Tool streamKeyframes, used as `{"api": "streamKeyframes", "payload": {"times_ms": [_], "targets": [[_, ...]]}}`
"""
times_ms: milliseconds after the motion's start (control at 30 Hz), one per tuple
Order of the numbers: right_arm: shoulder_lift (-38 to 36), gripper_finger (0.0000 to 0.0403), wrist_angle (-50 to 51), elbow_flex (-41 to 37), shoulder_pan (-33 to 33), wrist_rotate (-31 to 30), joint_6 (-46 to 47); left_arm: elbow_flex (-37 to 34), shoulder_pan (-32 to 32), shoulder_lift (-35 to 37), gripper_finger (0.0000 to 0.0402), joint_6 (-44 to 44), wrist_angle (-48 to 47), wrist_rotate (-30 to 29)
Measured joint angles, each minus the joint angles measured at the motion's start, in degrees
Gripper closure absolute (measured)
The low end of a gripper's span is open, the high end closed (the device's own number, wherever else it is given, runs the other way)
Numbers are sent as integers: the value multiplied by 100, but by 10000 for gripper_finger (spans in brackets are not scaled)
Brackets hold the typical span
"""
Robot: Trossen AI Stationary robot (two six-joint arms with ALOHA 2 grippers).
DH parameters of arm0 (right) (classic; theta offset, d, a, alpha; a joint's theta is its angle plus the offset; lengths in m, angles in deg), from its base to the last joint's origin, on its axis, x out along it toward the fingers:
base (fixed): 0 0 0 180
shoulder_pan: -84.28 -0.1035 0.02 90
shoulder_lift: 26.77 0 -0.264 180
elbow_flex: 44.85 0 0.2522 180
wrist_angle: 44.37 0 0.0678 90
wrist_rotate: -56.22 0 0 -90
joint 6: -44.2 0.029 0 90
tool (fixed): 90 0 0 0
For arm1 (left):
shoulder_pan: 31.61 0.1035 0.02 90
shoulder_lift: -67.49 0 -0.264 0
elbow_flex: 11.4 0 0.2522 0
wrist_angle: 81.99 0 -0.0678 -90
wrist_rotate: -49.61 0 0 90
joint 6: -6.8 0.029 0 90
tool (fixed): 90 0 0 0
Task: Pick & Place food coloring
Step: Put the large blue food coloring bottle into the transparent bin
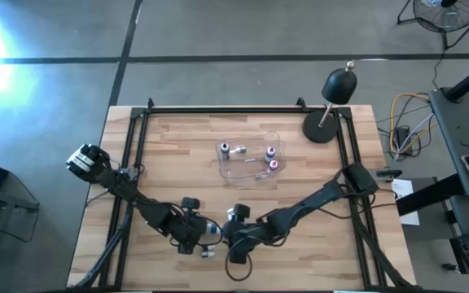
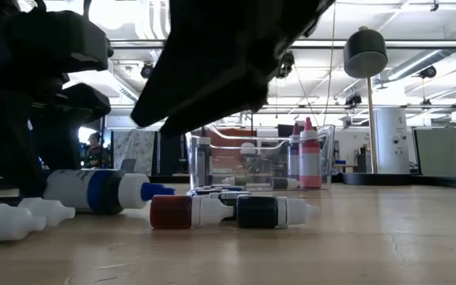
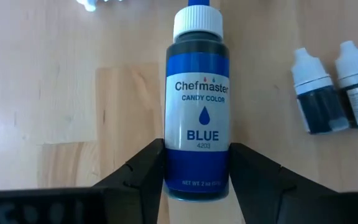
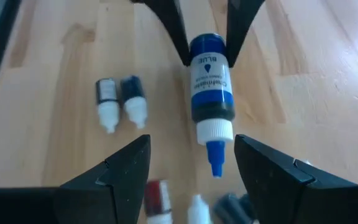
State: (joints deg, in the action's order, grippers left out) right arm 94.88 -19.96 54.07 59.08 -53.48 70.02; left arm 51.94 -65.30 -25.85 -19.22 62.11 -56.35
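A blue "Chefmaster" food coloring bottle (image 3: 197,118) (image 4: 211,87) (image 2: 93,191) lies on its side near the table's near edge, its blue tip pointing toward my right gripper. My left gripper (image 3: 197,152) (image 1: 204,232) is shut on its base end. My right gripper (image 4: 191,155) (image 1: 233,238) is open and hovers over the tip end, touching nothing. Two small dark bottles (image 3: 316,93) (image 4: 120,102) lie beside it. A red one (image 2: 184,212), a dark one (image 2: 267,212) and white ones (image 2: 6,222) lie close by. My left gripper pinches the blue bottle's base end (image 3: 197,186) between its two fingers (image 3: 145,171), one on each side wall. The fingers point steeply down onto the bottle. The bottle is on its side, and the low view shows it on the table.
A clear plastic tub (image 1: 228,169) (image 2: 212,158) stands mid-table with several bottles inside, a pink one (image 2: 309,158) upright. A black dome lamp (image 1: 332,102) (image 2: 365,51) stands at the far right corner. Black frame rails run along the table's sides.
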Motion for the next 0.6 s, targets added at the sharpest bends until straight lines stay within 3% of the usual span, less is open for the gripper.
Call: {"api": "streamKeyframes", "payload": {"times_ms": [600], "targets": [[232, 177, -28, -70, 385, 220, -767, -24, 11, -22, 258, -560, 293, -660]]}}
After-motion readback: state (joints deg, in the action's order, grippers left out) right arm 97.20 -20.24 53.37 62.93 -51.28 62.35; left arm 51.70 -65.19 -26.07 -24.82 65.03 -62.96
